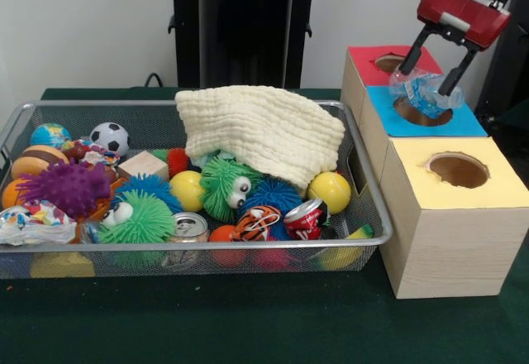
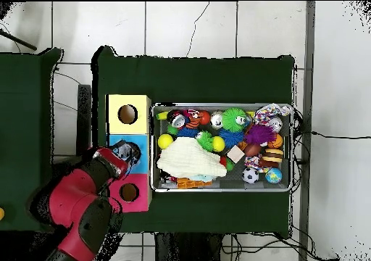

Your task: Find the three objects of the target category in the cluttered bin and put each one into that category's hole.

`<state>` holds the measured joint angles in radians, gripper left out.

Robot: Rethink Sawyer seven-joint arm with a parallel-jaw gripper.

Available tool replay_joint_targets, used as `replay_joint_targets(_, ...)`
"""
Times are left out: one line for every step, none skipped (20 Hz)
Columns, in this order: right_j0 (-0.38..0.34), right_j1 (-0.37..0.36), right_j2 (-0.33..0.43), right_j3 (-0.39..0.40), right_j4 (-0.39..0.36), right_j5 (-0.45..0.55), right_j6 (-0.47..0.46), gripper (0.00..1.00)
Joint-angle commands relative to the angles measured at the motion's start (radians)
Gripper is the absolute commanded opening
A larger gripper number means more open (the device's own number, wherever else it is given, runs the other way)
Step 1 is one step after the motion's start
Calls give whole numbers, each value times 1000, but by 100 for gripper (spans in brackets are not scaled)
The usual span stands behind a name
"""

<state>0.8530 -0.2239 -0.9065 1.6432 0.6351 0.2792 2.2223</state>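
— Reaching down from above, is the arm?
— Yes, tilted; the gripper (image 1: 430,73) clamps a clear plastic bottle (image 1: 420,91) directly over the blue box's hole (image 1: 423,112), midway along the box row.

- From my front camera, the light is even and fairly bright; no hard shadows fall on the green table (image 1: 248,323).
- I see a soft, dim shadow under the wire bin (image 1: 198,248) and beside the wooden boxes (image 1: 450,240).
- The crushed cans (image 1: 306,217) catch small highlights; the clear plastic bottle (image 1: 421,91) shows faint glare.
- Fine detail in the bin reads slightly soft.
- From my overhead camera, the white floor (image 2: 188,26) is bright, nearly washed out, while the table is very dark.
- The small toys (image 2: 246,138) look blurred there.
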Motion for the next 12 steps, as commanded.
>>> replay_joint_targets(-30,4,190,100,-42,14,157,100)
replay_joint_targets(-30,5,190,99,-41,14,158,100)
replay_joint_targets(-31,5,190,98,-41,14,158,100)
replay_joint_targets(-31,5,191,99,-41,13,159,100)
replay_joint_targets(-33,5,191,99,-41,12,158,100)
replay_joint_targets(-33,5,192,99,-41,12,159,100)
replay_joint_targets(-33,4,191,99,-41,13,158,100)
replay_joint_targets(-33,3,192,100,-40,12,159,100)
replay_joint_targets(-34,3,193,100,-41,12,157,100)
replay_joint_targets(-35,3,194,100,-40,10,159,100)
replay_joint_targets(-35,3,194,100,-39,9,159,100)
replay_joint_targets(-36,4,194,100,-39,10,160,100)
